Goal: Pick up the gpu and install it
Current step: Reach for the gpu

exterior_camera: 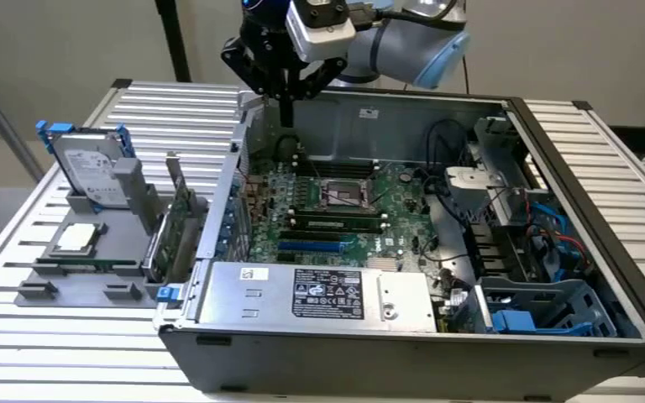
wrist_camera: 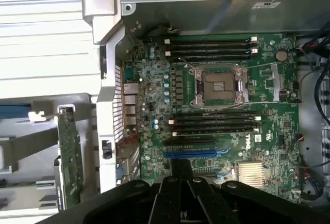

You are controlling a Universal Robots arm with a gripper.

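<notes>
Slatted pale metal bench (exterior_camera: 591, 151) carries everything you need to watch: a dark grey open computer case (exterior_camera: 412, 353) with its green motherboard (exterior_camera: 334, 210) facing up, and a grey plastic parts holder (exterior_camera: 87, 277) just beside it on the exterior view's left.

Your black tool (exterior_camera: 286, 109) hangs over the far corner of the case on that same side, above the edge of the motherboard. Its fingers look pressed together with nothing between them, and the wrist view agrees, with the dark fingers (wrist_camera: 181, 170) meeting over the board.

The gpu (exterior_camera: 164, 239) is a thin green card with a narrow silver bracket at one end. It is not in the case; it stands on edge in the holder, just outside the case's side wall and between that wall and the silver hard drive with blue rails (exterior_camera: 87, 168).

The relation that counts is that the card lies across that wall from the tool, off to the exterior view's left and nearer the camera, and lower than the fingertips. Its long axis runs alongside the wall rather than across it, as the wrist view shows, where the gpu (wrist_camera: 69, 157) sits parallel to the metal panel. You have one arm, so there is no choice of side. By my judgement the pick has not begun.
</notes>
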